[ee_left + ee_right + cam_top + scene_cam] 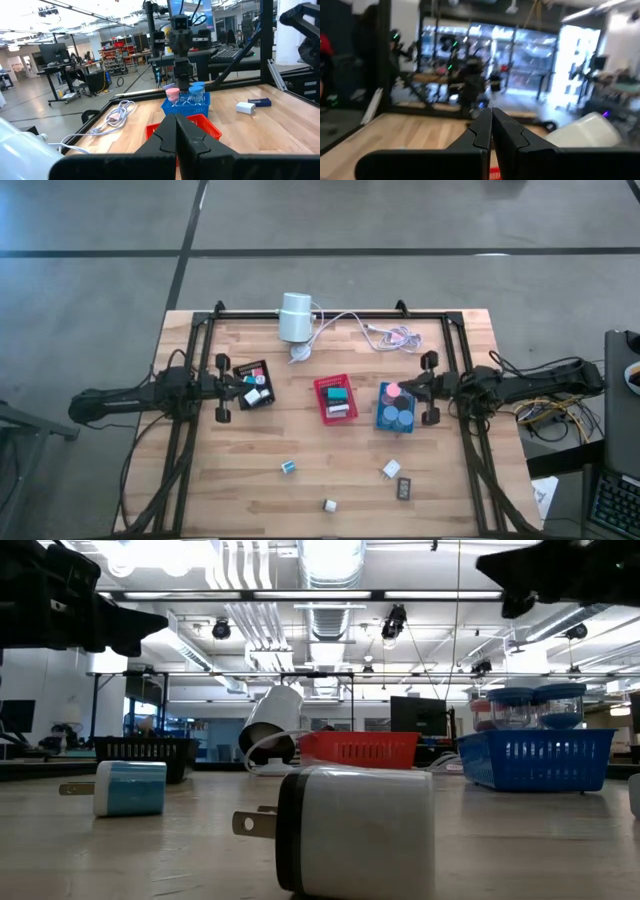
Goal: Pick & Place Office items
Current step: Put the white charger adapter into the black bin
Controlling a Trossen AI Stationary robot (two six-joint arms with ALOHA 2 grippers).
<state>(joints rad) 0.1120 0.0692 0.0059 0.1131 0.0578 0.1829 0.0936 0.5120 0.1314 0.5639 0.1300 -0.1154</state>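
loose office items (391, 469) near front edge, open tabletop (250, 480)

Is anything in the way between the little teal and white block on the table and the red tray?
Nothing visible. From above, the teal and white block lies alone on bare wood, and the boards between it and the red tray hold nothing.

left arm (130, 399): black all over from where i sit, long jointed tube, thin dark cables running beside it
right arm (530, 383): same black build, cables bunched near its base
left gripper (176, 131): two matte black wedge fingers, smooth faces
right gripper (491, 125): matching black wedge fingers, plain
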